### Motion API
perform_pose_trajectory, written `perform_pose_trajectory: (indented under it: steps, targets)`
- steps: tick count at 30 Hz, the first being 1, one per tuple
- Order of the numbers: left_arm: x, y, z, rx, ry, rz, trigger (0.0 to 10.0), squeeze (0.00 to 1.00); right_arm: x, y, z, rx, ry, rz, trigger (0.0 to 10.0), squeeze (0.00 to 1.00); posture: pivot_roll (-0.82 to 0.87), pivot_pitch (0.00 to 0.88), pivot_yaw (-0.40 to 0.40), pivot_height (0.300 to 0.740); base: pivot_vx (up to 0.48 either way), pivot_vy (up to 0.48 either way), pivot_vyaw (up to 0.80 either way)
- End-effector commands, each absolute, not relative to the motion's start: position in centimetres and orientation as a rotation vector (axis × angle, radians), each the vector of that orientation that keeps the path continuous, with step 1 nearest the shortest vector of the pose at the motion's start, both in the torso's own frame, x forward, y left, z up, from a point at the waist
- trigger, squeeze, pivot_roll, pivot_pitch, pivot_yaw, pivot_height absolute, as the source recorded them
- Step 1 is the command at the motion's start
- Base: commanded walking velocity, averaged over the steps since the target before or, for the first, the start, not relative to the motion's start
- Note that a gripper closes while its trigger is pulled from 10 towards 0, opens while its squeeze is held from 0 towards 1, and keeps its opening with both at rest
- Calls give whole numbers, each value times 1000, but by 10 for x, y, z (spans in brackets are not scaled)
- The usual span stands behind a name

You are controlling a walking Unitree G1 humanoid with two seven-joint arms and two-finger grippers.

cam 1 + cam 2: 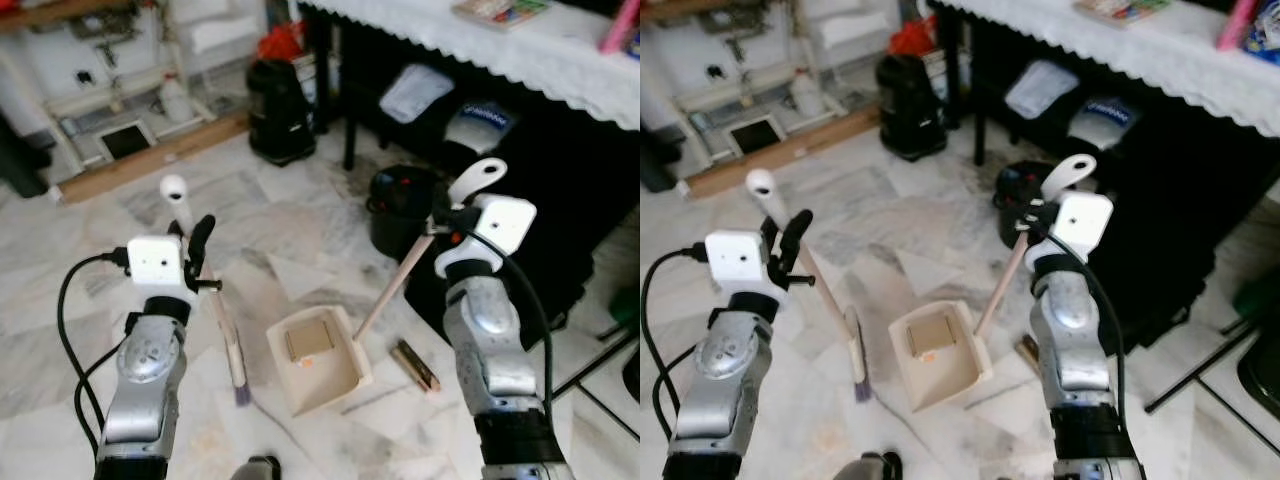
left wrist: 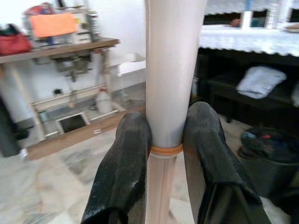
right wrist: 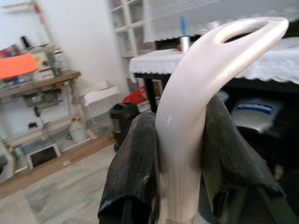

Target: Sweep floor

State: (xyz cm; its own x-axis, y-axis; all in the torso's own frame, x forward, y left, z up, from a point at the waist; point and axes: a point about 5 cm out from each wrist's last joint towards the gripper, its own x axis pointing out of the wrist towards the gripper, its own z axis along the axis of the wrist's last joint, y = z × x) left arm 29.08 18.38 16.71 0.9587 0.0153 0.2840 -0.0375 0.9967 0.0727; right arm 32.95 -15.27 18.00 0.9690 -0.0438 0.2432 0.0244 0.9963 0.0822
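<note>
Nearest on the pale marbled floor [image 1: 300,215], a cream plastic dustpan [image 1: 318,362] sits flat between the two arms, a boxy tray with raised walls and a tan square scrap lying inside it. Its open mouth faces left, toward the broom, and its long handle rises up and to the right, ending in a looped grip. The right gripper [image 3: 180,154] is closed on that handle just below the loop, its black textured fingers pressed on both sides of the smooth curved plastic. Just right of the dustpan lies a small brown, stick-like object [image 1: 414,364].

Left of the dustpan stands the broom [image 1: 222,320], its slim pale pole leaning slightly, rounded top far and left, purple-tipped bristle head on the floor near the pan's left side. The left gripper [image 2: 164,149] is clamped around the pole at an orange band, fingers touching it on both sides.

Open floor stretches to the far left. Farther right, a black bin [image 1: 402,205] stands beside a dark table [image 1: 520,60] with a white scalloped cloth. At the far left is a wooden shelf unit [image 1: 120,110].
</note>
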Motion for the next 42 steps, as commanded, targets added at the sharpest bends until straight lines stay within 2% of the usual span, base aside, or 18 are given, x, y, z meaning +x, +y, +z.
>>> perform_pose_trajectory:
  steps: [1, 22, 42]
  targets:
    - [290, 189, 173, 88, -315, 45, 10000, 0, 330, -146, 192, 82, -300, -12, 10000, 0, -56, 103, -25, 740, 0, 0, 800]
    - [291, 192, 176, 110, -314, 62, 10000, 0, 334, -144, 195, 95, -295, 7, 10000, 0, -55, 151, -24, 740, 0, 0, 800]
    - [289, 195, 172, 128, -299, 82, 10000, 0, 336, -145, 196, 94, -295, 24, 10000, 0, -53, 137, -38, 740, 0, 0, 800]
